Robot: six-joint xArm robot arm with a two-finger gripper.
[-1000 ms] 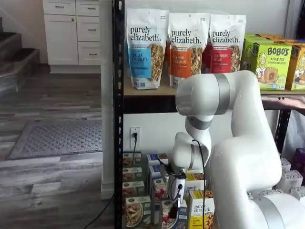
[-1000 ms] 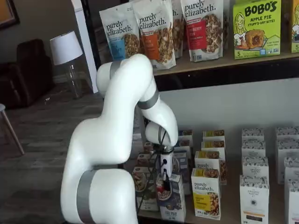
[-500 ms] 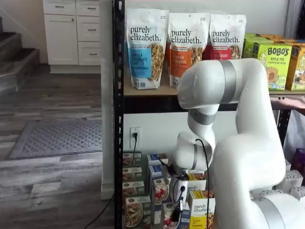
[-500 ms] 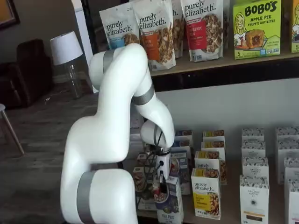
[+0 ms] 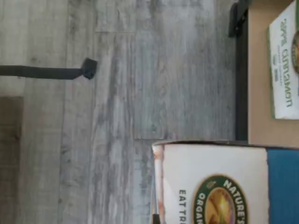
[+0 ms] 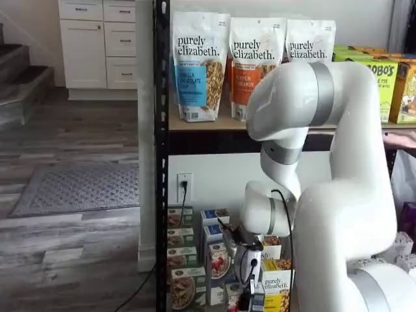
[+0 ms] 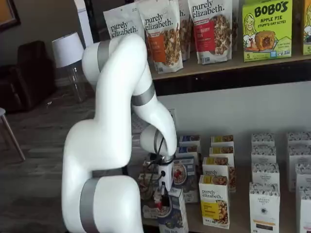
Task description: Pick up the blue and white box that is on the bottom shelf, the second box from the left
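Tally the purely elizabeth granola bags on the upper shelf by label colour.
Blue-label bag: 1
Orange-label bag: 1
Red-label bag: 1
Total: 3

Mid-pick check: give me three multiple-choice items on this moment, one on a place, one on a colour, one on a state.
1. In a shelf view, the blue and white box is:
A) on the board level with the pouches
B) at the front of the bottom shelf, beside the yellow box
C) on the floor by the lamp

2. The Bobo's box is mainly:
A) green
B) red
C) black

3. The jaws of the gripper are:
A) wide open over bare floor
B) out of both shelf views
C) closed on the blue and white box

Answers:
1 B: it sits low in the rack, next to the yellow box.
2 A: its front is bright green.
3 C: the black fingers meet the box's top, with no gap showing.
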